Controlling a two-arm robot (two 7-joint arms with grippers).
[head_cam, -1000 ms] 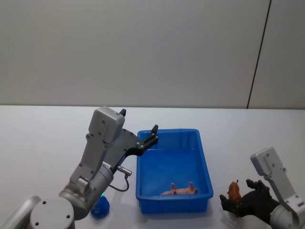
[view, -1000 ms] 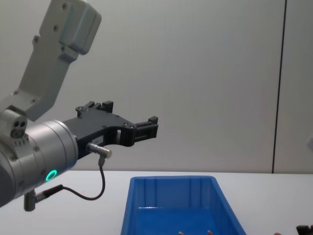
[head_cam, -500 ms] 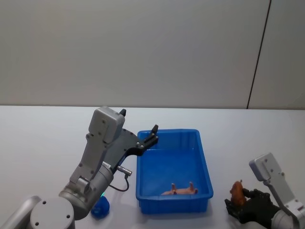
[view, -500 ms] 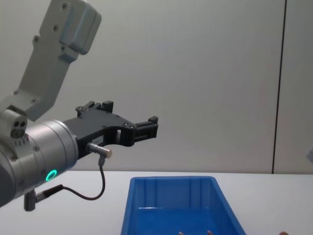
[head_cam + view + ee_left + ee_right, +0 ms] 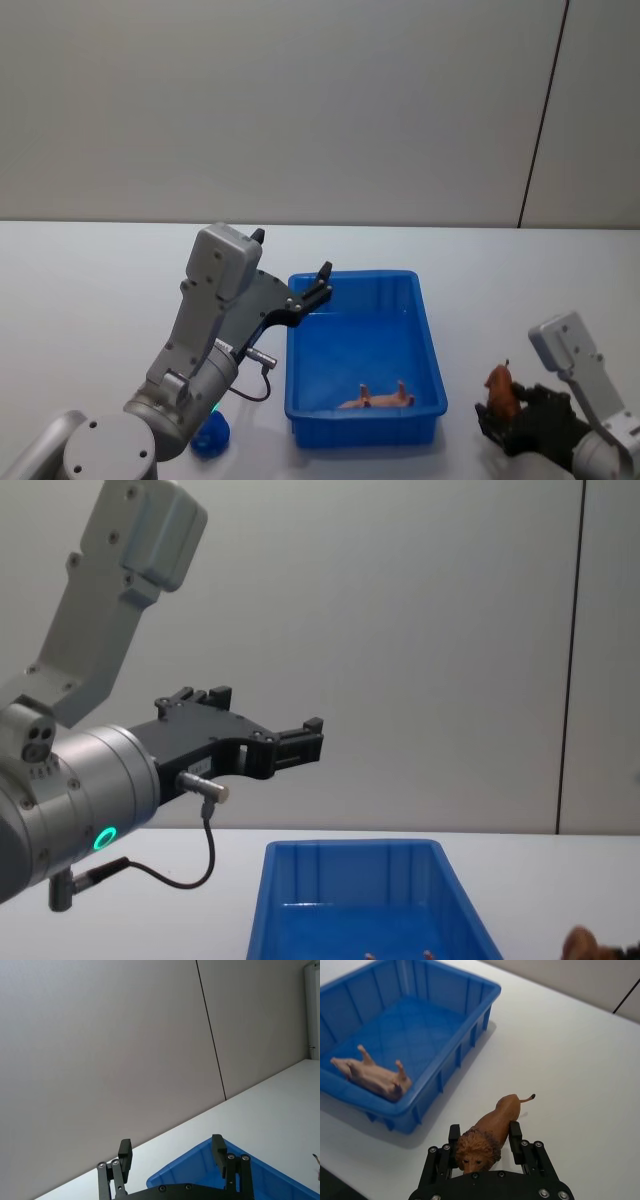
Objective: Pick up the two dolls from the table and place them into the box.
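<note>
The right gripper [image 5: 484,1131] sits nearest the robot's body, low over the white counter [image 5: 570,1060], with its two black fingers [image 5: 454,1135] closed on the brown lion doll [image 5: 501,1111]. The fingers press the lion's flanks just behind its mane; its head points back toward the wrist and its thin tail points away, past the fingertips. Whether its feet touch the counter cannot be told. To this gripper's left and a little ahead stands the blue box [image 5: 490,991], just beside it and not touching it. Inside, at the end closest to the gripper, the pale pink doll [image 5: 370,1076] lies on the box floor, tipped over with its legs sticking up and its body close against the near wall. Farther off, the left gripper [image 5: 171,1146] hangs in the air, raised well above the box's far left corner, its fingers spread wide apart with nothing between them. The blue rim shows below and beyond its fingertips, and behind it rises a plain grey wall [image 5: 100,1035].
</note>
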